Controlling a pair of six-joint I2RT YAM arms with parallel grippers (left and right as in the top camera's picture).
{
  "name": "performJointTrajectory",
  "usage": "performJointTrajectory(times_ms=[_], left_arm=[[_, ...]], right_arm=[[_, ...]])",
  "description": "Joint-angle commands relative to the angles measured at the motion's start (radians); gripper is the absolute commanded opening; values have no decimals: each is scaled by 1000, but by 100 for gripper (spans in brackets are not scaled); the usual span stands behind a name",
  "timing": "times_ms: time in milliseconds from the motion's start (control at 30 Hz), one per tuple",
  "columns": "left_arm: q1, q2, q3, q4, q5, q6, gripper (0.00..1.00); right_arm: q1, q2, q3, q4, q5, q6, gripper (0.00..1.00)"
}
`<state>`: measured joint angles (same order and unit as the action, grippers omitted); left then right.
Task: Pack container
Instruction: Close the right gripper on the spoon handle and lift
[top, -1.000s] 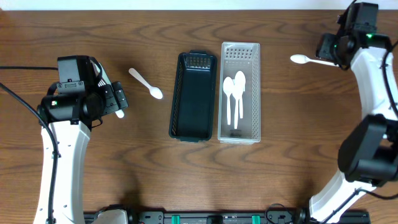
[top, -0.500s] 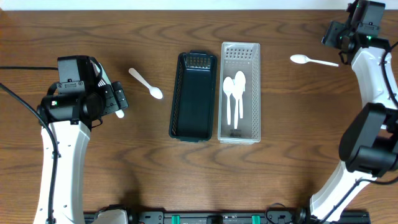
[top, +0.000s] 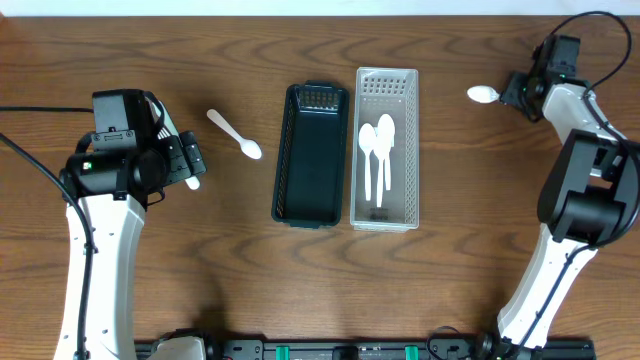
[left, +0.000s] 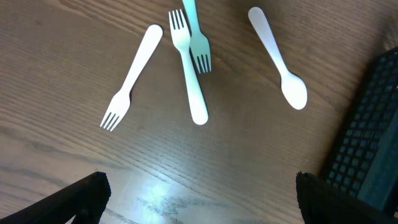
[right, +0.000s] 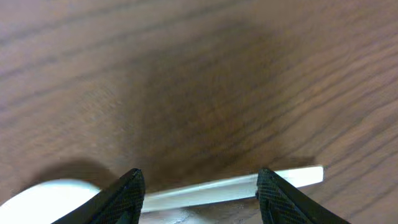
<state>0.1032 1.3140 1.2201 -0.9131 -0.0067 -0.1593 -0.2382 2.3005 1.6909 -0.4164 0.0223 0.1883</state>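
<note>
A white spoon (top: 482, 95) lies at the back right of the table. My right gripper (top: 522, 92) is low over its handle, open. In the right wrist view the handle (right: 224, 188) lies across between the two fingers of the gripper (right: 200, 198), with the bowl (right: 43, 200) at the left. A clear bin (top: 387, 205) holds white spoons (top: 378, 150). A black basket (top: 312, 155) stands beside it, with nothing in it. My left gripper (left: 202, 199) is open above the table. Ahead of it lie two white forks (left: 132, 74) (left: 189, 68), a pale green fork (left: 198, 40) and a white spoon (left: 278, 57).
The black basket's wall (left: 367, 143) is at the right edge of the left wrist view. The second loose spoon (top: 235, 133) lies between my left arm and the basket. The table's back edge runs just behind my right gripper.
My right gripper came down over the spoon's handle, which it now covers from above. The left arm has not moved.
</note>
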Motion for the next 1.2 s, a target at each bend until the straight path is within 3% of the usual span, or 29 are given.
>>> performJointTrajectory(times_ms=[0, 233, 367, 567, 633, 833, 1167], left_arm=[[5, 5, 13, -3, -5, 9, 98], [5, 5, 13, -3, -5, 9, 98], [5, 5, 13, -3, -5, 9, 98], [5, 5, 13, -3, -5, 9, 98], [5, 5, 13, -3, -5, 9, 98], [5, 5, 13, -3, -5, 9, 98], [5, 5, 13, -3, -5, 9, 98]], right_arm=[[-3, 14, 0, -31, -4, 24, 60], [1, 19, 0, -260, -23, 26, 56], [6, 17, 0, -433, -58, 97, 53], [24, 16, 0, -611, -109, 130, 44], [31, 16, 0, -652, -108, 152, 34], [34, 16, 0, -668, -107, 188, 19], [37, -25, 66, -627, -219, 160, 8]])
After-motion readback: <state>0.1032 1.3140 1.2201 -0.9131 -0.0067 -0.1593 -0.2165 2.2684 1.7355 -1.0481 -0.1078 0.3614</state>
